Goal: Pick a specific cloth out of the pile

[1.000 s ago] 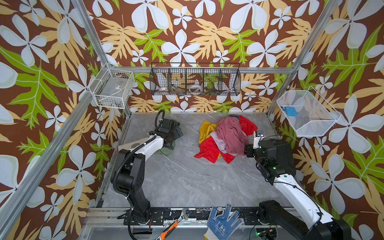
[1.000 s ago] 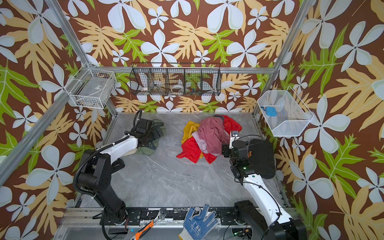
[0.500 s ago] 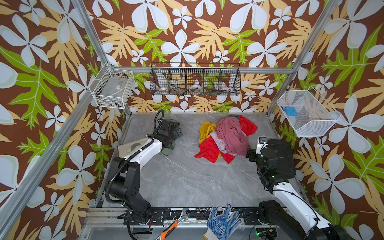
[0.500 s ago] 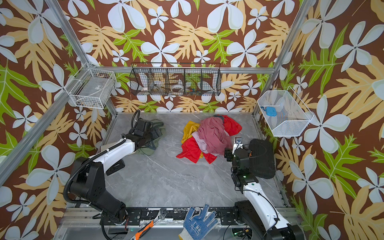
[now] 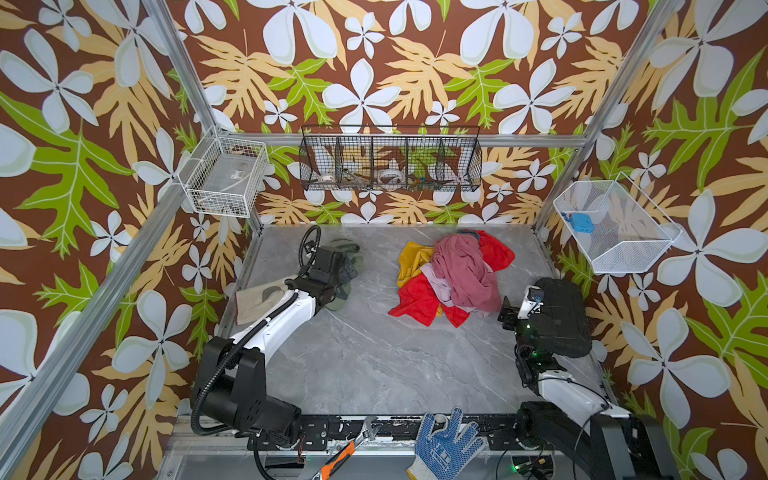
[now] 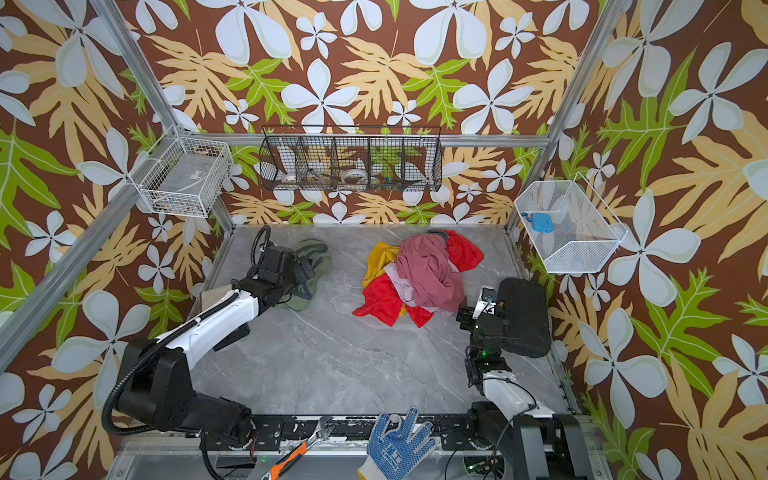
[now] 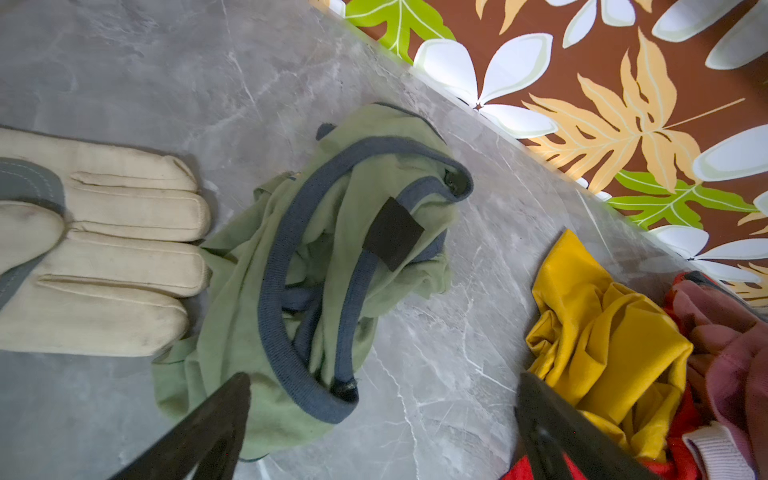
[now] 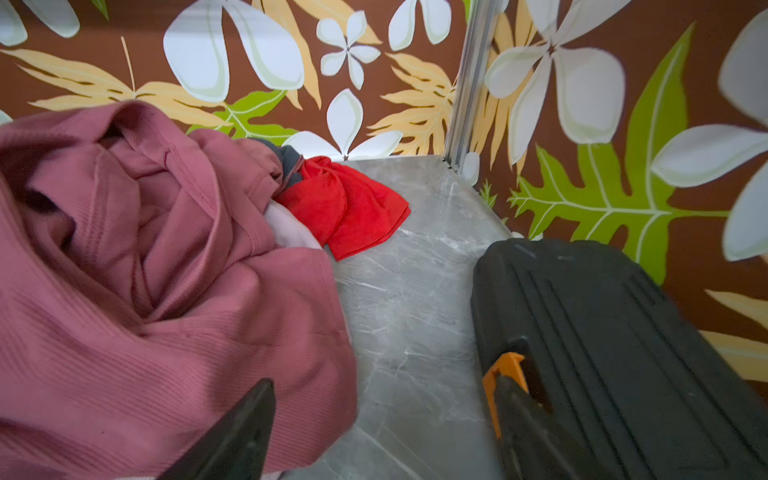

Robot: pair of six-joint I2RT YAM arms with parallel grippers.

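The olive-green cloth (image 7: 332, 257) with grey-blue trim bands lies crumpled on the grey table, apart from the pile and to its left in both top views (image 5: 351, 266) (image 6: 322, 266). My left gripper (image 7: 382, 382) hangs open just above it (image 5: 347, 272) (image 6: 305, 268), one finger over the cloth's edge, holding nothing. The pile (image 5: 453, 274) (image 6: 419, 274) of red, dusty-pink, yellow and pale cloths sits at the back middle. My right gripper (image 8: 382, 386) stands open and empty at the pile's near right corner (image 5: 505, 311) (image 6: 463, 316), beside the pink cloth (image 8: 145, 270).
A cream work glove (image 7: 104, 241) lies next to the olive cloth (image 5: 257, 297). A black ribbed case (image 8: 602, 332) stands close to my right gripper (image 5: 561, 316). Wire baskets (image 5: 390, 160) hang on the walls. A blue dotted glove (image 5: 444, 440) and tools lie on the front rail.
My right gripper has drawn back from the pile toward the front. The left arm has risen while its gripper stays over the olive cloth.
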